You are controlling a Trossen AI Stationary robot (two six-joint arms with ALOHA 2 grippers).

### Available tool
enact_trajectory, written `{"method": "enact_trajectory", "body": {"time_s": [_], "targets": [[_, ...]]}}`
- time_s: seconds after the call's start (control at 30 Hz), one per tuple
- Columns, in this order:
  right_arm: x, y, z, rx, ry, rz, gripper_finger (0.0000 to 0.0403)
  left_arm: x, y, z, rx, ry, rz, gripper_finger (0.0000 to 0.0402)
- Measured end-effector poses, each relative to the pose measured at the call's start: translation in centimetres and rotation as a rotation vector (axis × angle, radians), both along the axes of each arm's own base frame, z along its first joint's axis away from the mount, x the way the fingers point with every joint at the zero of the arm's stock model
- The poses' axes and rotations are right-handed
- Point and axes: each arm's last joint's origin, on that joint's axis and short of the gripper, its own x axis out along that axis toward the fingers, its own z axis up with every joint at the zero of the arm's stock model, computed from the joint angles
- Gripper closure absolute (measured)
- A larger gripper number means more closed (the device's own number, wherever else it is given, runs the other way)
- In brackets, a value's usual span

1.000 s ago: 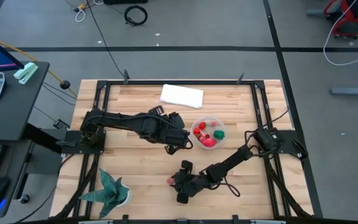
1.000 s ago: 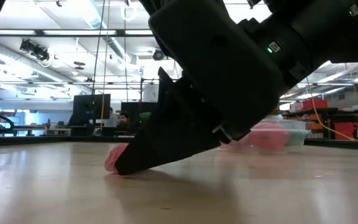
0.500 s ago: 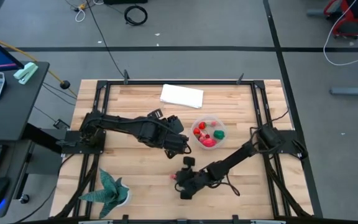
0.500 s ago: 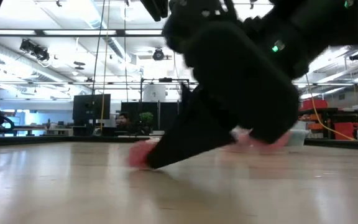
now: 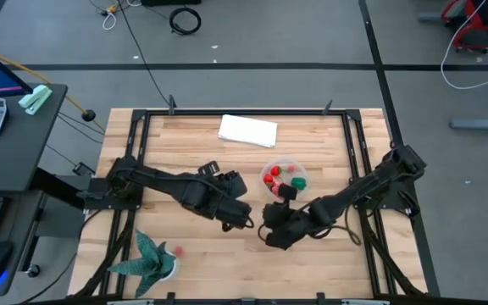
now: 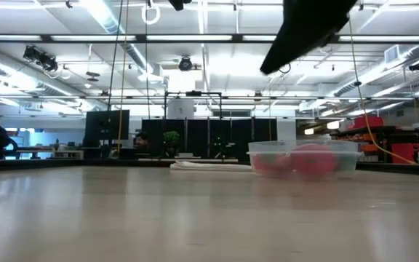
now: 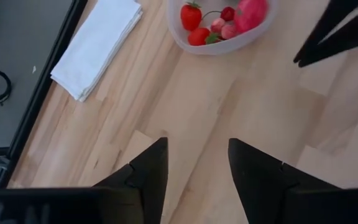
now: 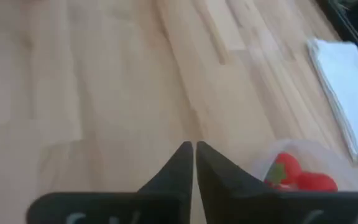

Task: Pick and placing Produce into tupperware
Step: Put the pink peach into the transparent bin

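The clear round tupperware (image 5: 284,180) stands right of the table's middle on its flat base, with several red and pink produce pieces and one green one inside; it also shows in the low view (image 6: 304,156) and the left wrist view (image 7: 219,28). One small pink produce piece (image 5: 178,251) lies on the table beside the potted plant. My right gripper (image 5: 267,212) hangs just near-left of the tub, shut, with nothing between its fingers (image 8: 194,163). My left gripper (image 5: 244,219) hovers close beside it, open (image 7: 197,168) and empty.
A folded white cloth (image 5: 247,130) lies near the far edge. A spiky teal potted plant (image 5: 151,258) stands at the near left corner. The two grippers are close together near the table's middle. Bare wood stretches along the near edge, right of the plant.
My right gripper has shut on nothing, risen off the table and gone toward the right and far side, up to the tupperware. The pink piece it stood over has slid left and now lies by the plant. My left gripper has drifted toward the near edge, still open.
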Motion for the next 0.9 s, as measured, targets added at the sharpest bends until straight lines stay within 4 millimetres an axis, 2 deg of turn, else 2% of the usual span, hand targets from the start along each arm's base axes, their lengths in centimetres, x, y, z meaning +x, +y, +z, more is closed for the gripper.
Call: {"method": "enact_trajectory", "body": {"time_s": [0.1,0.2,0.33,0.5,0.63,0.73,0.9], "targets": [[0.0,0.2,0.6,0.027,0.003,0.071,0.0355,-0.8,-0.5,0.7,-0.019,-0.030,0.002,0.0224],[0.4,0.5,0.1,0.041,0.013,0.123,0.0326,-2.1,-0.7,2.2,-0.056,-0.092,0.030,0.0221],[1.4,1.2,-2.3,0.057,0.056,0.144,0.0284,-4.2,-1.1,4.2,-0.116,-0.178,0.061,0.0224],[3.7,2.7,-6.0,0.116,0.005,0.186,0.0241,-6.8,-2.5,6.0,-0.213,-0.253,0.070,0.0227],[5.7,4.0,-7.9,0.149,-0.090,0.345,0.0219,-7.7,-5.2,5.4,-0.241,-0.219,0.002,0.0222],[7.2,4.5,-8.1,0.158,-0.230,0.451,0.0210,-8.3,-7.1,4.2,-0.210,-0.164,-0.078,0.0217],[10.0,3.3,-7.8,0.237,-0.515,0.532,0.0206,-9.3,-8.0,4.2,-0.171,-0.218,-0.067,0.0214]]}}
